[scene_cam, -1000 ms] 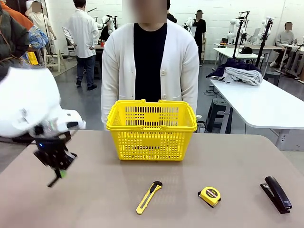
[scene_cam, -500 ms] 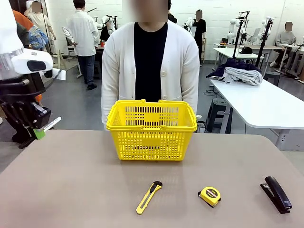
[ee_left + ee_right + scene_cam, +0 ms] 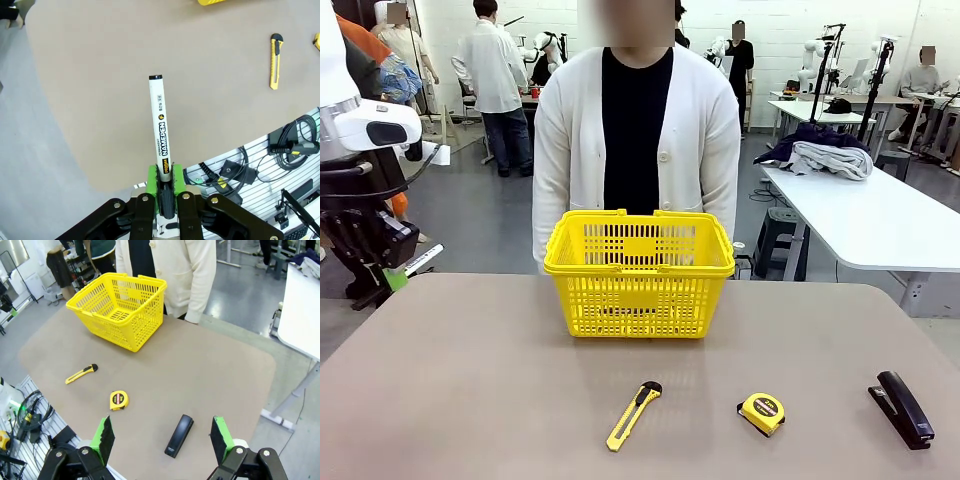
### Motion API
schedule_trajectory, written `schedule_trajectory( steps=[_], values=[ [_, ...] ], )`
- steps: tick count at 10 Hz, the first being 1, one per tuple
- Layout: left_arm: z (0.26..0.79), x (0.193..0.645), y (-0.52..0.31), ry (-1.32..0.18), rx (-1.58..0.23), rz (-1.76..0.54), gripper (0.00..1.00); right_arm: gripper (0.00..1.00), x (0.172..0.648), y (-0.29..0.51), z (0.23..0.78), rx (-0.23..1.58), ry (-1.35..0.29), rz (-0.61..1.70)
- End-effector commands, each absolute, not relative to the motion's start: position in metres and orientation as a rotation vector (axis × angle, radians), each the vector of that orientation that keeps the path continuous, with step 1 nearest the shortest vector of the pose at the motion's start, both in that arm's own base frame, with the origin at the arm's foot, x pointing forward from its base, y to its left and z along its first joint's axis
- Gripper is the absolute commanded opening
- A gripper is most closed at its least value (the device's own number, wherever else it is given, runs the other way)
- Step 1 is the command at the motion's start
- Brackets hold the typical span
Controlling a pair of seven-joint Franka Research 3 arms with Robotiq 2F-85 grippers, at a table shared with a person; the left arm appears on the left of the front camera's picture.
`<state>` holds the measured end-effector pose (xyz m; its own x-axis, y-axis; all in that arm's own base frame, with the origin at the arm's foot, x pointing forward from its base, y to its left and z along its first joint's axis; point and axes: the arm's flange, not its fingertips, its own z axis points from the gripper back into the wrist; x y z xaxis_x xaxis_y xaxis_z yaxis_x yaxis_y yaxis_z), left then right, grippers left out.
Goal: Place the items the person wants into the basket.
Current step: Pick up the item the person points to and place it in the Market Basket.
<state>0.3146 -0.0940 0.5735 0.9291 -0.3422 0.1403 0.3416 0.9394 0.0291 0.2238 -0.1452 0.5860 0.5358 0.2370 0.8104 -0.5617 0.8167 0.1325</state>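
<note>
Off the left edge of the counter (image 3: 470,380), I see my left arm raised, left fingers (image 3: 395,280) (image 3: 152,177) pinching the white-and-black marker (image 3: 423,260) (image 3: 161,125) by one end, well apart from the yellow basket (image 3: 620,305) standing before the person (image 3: 636,130), while my right fingers (image 3: 105,432) hang spread wide above the counter.

The left gripper (image 3: 393,279) has climbed from low over the desk (image 3: 500,400), left of the basket (image 3: 638,268) and nearer the robot, to a spot off the desk's left edge, well above the basket's base. The white-and-black marker (image 3: 425,258) rose with it and now points toward the basket.
</note>
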Motion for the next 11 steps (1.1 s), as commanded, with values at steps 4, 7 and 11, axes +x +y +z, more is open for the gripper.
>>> schedule_trajectory(
  steps=[4, 7, 11],
  values=[
    [0.574, 0.314, -0.095, -0.145, 0.005, -0.352, 0.14, 1.00, 0.225, -0.145, 0.586, 0.411, -0.891, 0.492],
    [0.637, 0.385, -0.143, -0.371, 0.071, -1.117, 0.14, 1.00, 0.225, -0.145, 0.586, 0.411, -0.891, 0.492],
    [0.663, 0.481, -0.268, -0.233, 0.026, -1.570, 0.14, 1.00, 0.225, -0.145, 0.586, 0.411, -0.891, 0.492]
  ],
)
